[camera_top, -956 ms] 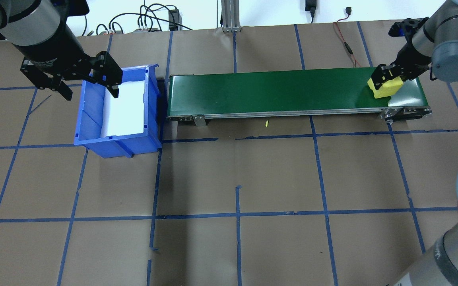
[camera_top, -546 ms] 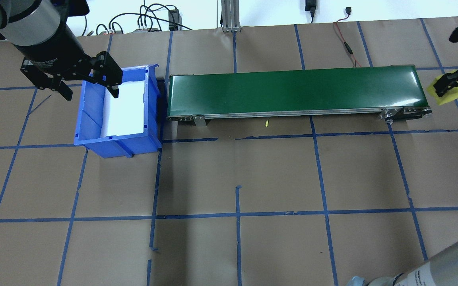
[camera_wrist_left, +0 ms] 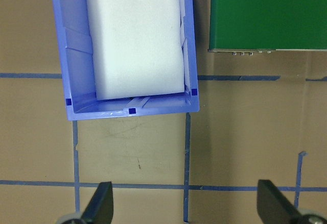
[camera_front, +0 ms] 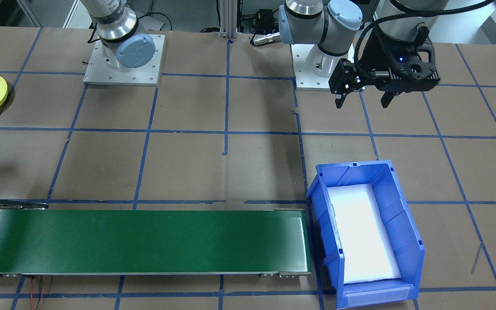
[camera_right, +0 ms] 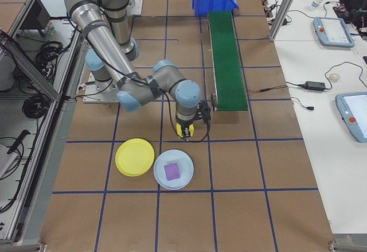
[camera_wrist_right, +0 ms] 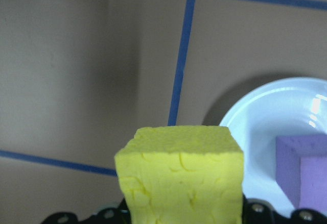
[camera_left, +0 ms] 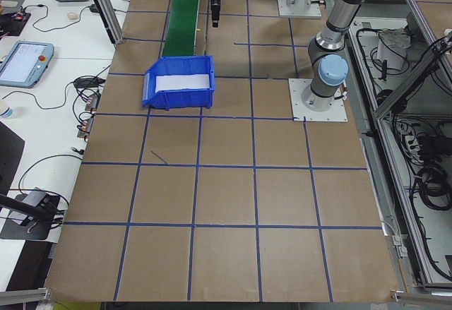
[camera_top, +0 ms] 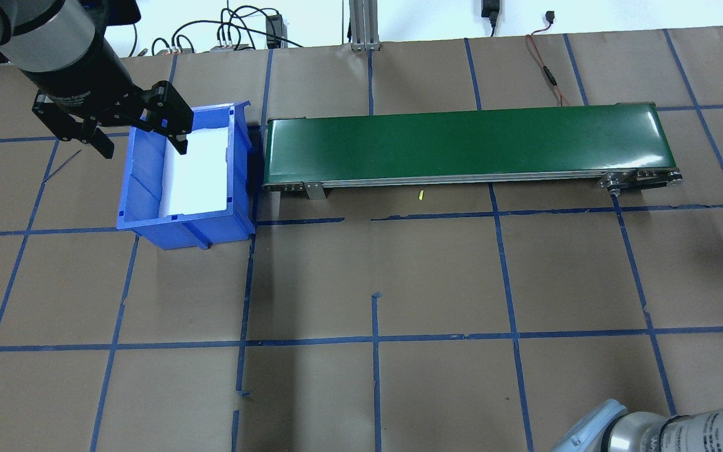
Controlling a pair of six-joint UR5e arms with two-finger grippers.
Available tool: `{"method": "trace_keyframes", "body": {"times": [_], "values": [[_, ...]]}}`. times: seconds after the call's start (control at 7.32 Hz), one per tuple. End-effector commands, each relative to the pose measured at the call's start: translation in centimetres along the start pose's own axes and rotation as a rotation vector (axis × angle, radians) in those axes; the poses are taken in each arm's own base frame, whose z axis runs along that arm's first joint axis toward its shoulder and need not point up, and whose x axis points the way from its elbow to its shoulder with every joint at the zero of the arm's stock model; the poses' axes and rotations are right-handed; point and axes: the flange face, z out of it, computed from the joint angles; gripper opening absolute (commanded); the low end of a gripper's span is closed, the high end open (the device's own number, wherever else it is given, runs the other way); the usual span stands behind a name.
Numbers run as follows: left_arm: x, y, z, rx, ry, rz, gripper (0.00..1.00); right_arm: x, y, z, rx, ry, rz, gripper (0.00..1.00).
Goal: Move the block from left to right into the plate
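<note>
The right gripper (camera_wrist_right: 179, 216) is seen clamped on the yellow block (camera_wrist_right: 180, 175), which is carried above the table just short of the pale blue plate (camera_wrist_right: 278, 132) holding a purple block (camera_wrist_right: 301, 170); the yellow plate (camera_right: 135, 156) lies just beside that one. The left gripper (camera_top: 110, 129) hangs spread over the blue bin (camera_top: 142, 207), nothing held. The block's pitted surface suggests light, soft foam, best pinched on opposite flat sides without crushing. The fingers themselves are hidden behind the block, and the yellow plate is cut off in the front-facing view.

Bright even light; glare on conveyor belt (camera_top: 656, 129); soft shadows.
</note>
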Motion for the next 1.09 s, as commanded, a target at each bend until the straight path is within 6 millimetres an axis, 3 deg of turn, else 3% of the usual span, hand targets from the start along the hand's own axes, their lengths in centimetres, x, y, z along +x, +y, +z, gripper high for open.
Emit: {"method": "trace_keyframes", "body": {"times": [0.0, 0.27, 0.41, 0.68, 0.82, 0.96], "values": [[0.0, 0.0, 0.0, -0.001, 0.000, 0.000, 1.00, 3.5, 10.8, 3.4, 0.031, -0.022, 0.044, 0.29], [0.0, 0.0, 0.0, 0.001, 0.000, 0.000, 1.00, 3.0, 15.5, 7.7, 0.040, -0.061, 0.070, 0.29], [0.0, 0.0, 0.0, -0.001, 0.000, 0.000, 1.00, 2.9, 16.3, 9.0, 0.042, -0.068, 0.082, 0.30], [-0.1, 0.0, 0.0, 0.002, 0.000, -0.002, 1.00, 3.3, 17.2, 10.2, 0.046, -0.090, 0.061, 0.93], [-0.1, 0.0, 0.0, 0.001, 0.000, -0.002, 1.00, 3.6, 17.6, 10.1, 0.050, -0.088, 0.062, 1.00], [-0.1, 0.0, 0.0, 0.001, 0.000, -0.002, 1.00, 4.1, 17.3, 8.6, 0.053, -0.049, 0.062, 1.00]]}}
